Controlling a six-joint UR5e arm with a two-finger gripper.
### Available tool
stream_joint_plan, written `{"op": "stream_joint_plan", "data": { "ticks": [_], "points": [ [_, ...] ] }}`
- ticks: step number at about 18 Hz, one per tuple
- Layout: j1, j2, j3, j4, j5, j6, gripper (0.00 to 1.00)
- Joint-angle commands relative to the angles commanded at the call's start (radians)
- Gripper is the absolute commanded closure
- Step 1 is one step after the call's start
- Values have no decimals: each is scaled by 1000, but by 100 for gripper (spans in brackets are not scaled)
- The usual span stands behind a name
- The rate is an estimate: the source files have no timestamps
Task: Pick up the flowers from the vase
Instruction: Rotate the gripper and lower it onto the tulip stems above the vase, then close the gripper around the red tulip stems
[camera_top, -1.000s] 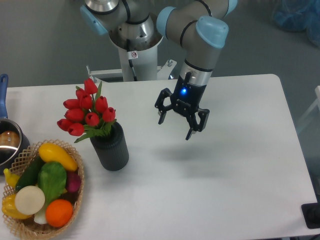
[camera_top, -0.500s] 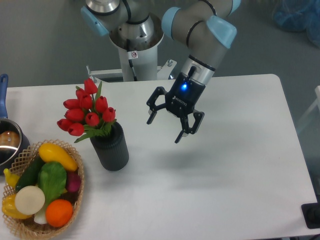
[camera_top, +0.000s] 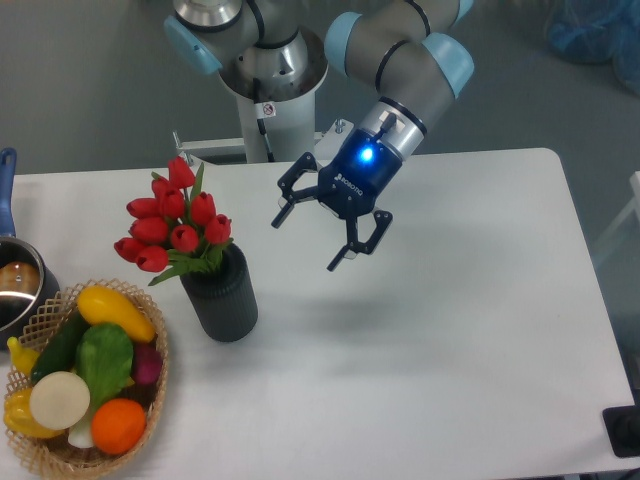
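Jaws spread, flowers (camera_top: 172, 226) in vase (camera_top: 223, 297)

One vase (camera_top: 221, 296), one basket (camera_top: 45, 450), one pot (camera_top: 14, 290)

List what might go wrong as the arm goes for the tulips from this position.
1. The open pincer hangs beside the flowers, tilted toward them; a sideways sweep may push the buds and tip the tall vase.
2. The bunch leans left of the vase mouth, so a grip on the buds alone may crush or bend them.
3. The wicker basket sits close to the vase; a toppling vase would likely hit it.
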Motion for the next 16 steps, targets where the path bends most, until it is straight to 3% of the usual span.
{"op": "stream_joint_plan", "data": {
  "ticks": [8,16],
  "points": [
    [-86,11,-71,-2,2,87,0],
    [-138,17,-94,-2,-2,121,0]
  ]
}}
